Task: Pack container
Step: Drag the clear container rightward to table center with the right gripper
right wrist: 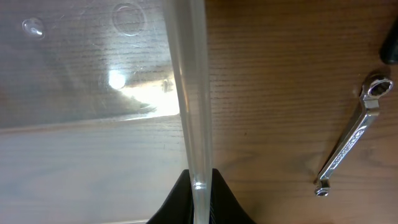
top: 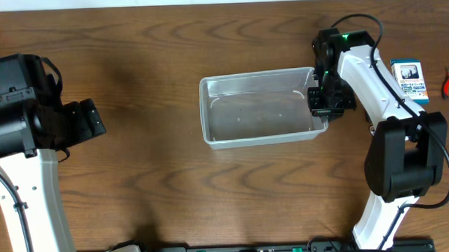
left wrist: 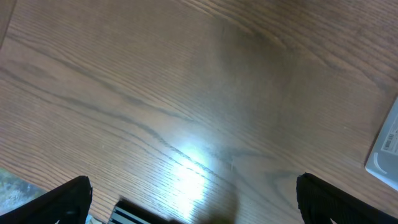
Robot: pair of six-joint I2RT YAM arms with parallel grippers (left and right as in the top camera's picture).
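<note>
Overhead: right end effector point(top: 325, 100) clamps clear rectangular plastic container point(top: 259, 138), seemingly positioning it; left end effector point(top: 95, 119) released. Next: fetch items.

Nothing can be read for certain. A blue-and-white packet point(top: 410, 80) at the far right of the worktop point(top: 136, 181) carries a printed label, its lettering too small to read. In the left wrist view a sticker point(left wrist: 390, 137) on a pale object point(left wrist: 379, 165) shows fine print, also illegible.
</note>
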